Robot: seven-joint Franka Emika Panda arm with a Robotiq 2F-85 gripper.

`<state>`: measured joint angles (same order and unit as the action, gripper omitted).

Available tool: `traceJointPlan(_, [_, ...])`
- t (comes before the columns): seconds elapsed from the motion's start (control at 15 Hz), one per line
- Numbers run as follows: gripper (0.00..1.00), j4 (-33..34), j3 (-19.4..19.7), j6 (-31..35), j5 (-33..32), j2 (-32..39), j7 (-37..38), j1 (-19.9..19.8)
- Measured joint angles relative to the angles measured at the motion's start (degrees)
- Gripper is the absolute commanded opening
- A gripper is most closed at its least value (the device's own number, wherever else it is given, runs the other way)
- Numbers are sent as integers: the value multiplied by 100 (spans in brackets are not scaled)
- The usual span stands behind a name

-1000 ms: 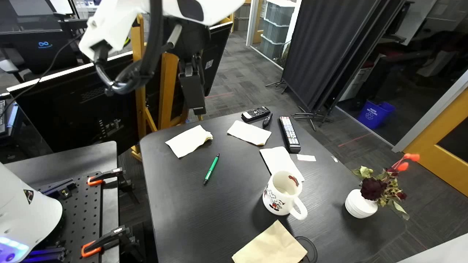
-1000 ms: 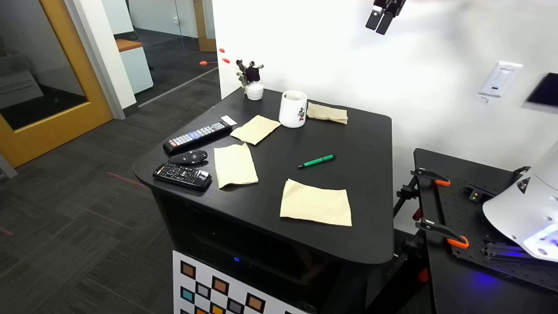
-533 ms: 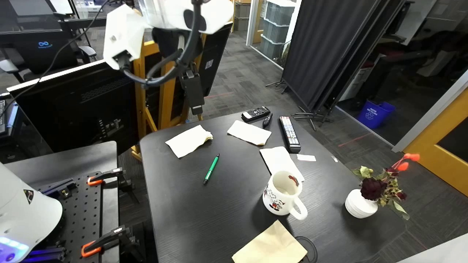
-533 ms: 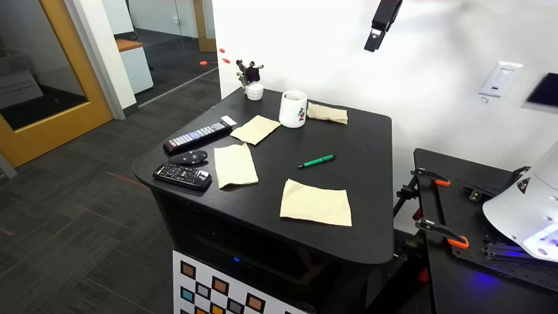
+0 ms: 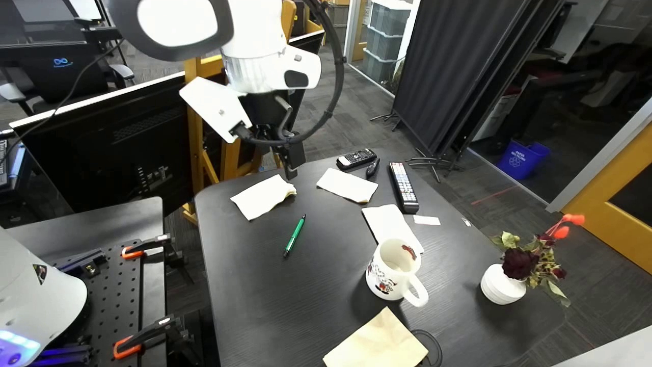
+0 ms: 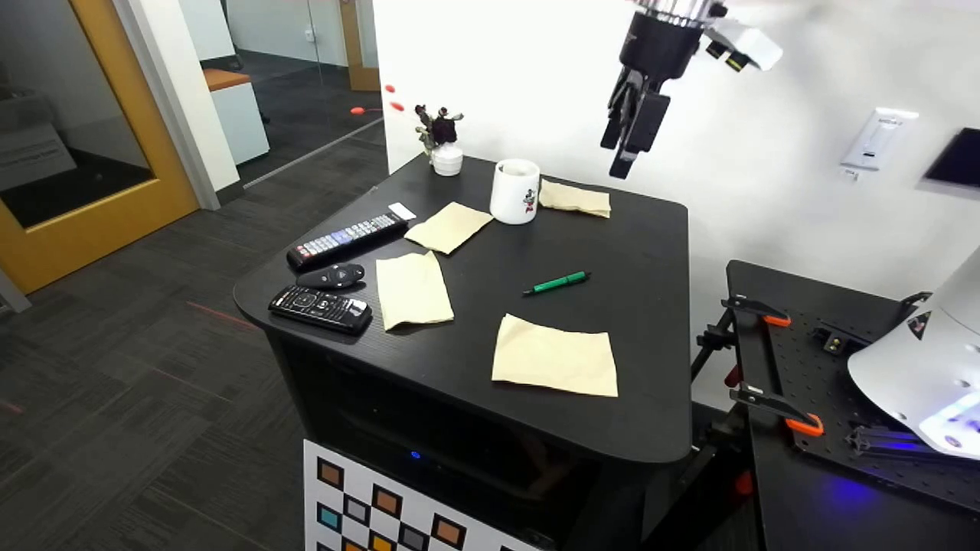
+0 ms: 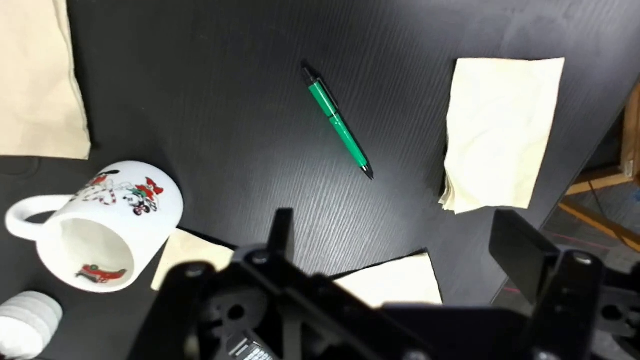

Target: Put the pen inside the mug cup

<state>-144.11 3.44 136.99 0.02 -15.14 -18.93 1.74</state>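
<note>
Pen (image 6: 557, 283) lies inside table edge (image 6: 682, 329) — open room toward mug (image 6: 513, 194).

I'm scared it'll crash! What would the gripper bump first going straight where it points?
Probably the black tabletop near the green pen, maybe the pen itself: the gripper points down there, but depth is unclear.

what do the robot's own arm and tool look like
The arm is white with dark grey trim; a thick black cable loops round to a white, angular housing. Its white base carries a bluish light strip and a small dark patch. The tool is black, with two blocky fingers.
</note>
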Motion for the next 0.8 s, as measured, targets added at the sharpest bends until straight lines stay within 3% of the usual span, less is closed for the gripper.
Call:
traceJointPlan(0.33, [100,153,-1,486,-256,813,-282,27])
traceJointPlan(0.8, [100,246,0,484,-257,936,-373,25])
